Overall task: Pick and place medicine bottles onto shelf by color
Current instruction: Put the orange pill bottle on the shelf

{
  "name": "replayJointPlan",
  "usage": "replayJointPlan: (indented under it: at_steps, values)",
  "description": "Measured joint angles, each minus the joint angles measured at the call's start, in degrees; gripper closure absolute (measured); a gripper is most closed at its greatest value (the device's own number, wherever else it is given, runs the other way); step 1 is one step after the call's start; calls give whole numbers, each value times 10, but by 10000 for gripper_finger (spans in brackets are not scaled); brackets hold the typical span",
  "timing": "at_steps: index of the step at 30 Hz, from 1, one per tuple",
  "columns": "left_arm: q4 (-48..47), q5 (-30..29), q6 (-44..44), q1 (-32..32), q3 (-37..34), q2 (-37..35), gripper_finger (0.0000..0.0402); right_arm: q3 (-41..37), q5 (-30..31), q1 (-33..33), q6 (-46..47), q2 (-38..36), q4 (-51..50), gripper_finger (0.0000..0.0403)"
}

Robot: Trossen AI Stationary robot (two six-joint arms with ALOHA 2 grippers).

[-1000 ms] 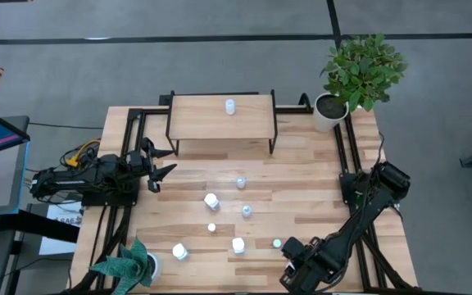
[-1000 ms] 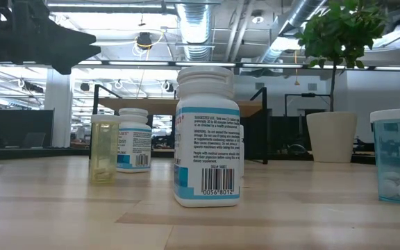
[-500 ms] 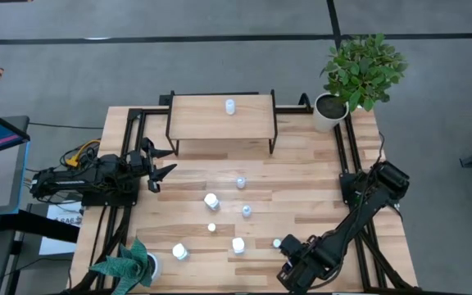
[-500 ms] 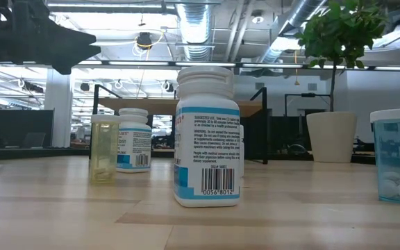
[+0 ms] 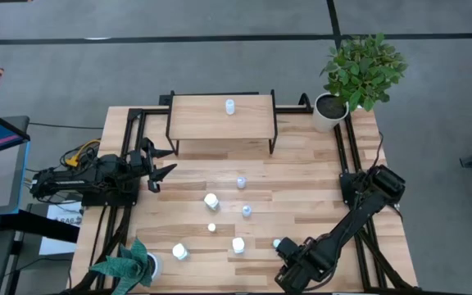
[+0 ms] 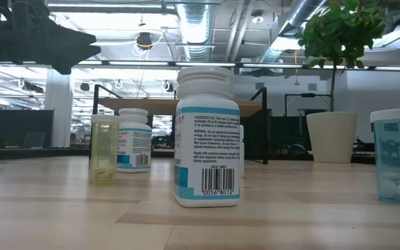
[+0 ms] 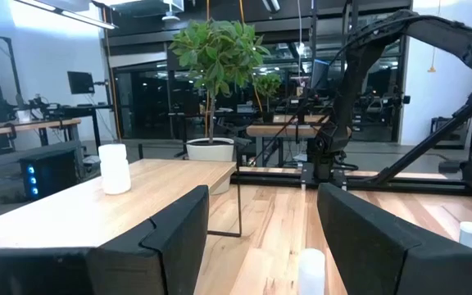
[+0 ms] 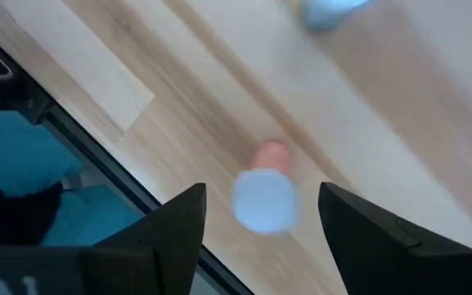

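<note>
A grey floor [image 5: 220, 65] with dark lines surrounds the wooden table [image 5: 301, 180]. Far right stands a green plant [image 5: 364, 67] in a white pot [image 5: 328, 115]. Overhead, silver ducts [image 6: 193, 24] and bright lamps [image 6: 143, 40] hang from the ceiling.

My low wooden-topped shelf on black legs [image 5: 222, 117] stood at the table's far edge, one small white bottle [image 5: 230, 106] on it. A potted green plant in a white pot [image 5: 331, 111] stood to its right. Before the shelf, eight small plastic bottles [image 5: 211, 200] were scattered on the light wooden tabletop [image 5: 301, 188]. My left gripper [image 5: 161, 164] waited at the left edge; my right gripper [image 5: 286, 253] hung at the near edge, above one bottle [image 8: 265, 197].
</note>
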Motion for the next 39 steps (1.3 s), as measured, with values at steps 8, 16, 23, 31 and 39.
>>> replayJointPlan:
  at_steps: [8, 16, 23, 31, 39]
  values:
    - [1, 0, 0, 0, 0, 1, 184, 2, -18, -8, -10, 25, 8, 143]
    - [1, 1, 0, 0, 0, 1, 184, 2, -29, -15, -11, 24, 2, 143]
    - [0, 2, 0, 0, 0, 1, 184, 2, -42, -17, -3, 24, 2, 143]
    - [0, 2, 0, 0, 0, 1, 184, 2, -42, -18, -6, 22, 4, 171]
    - [0, 2, 0, 0, 0, 1, 184, 2, -44, -17, -6, 22, 4, 258]
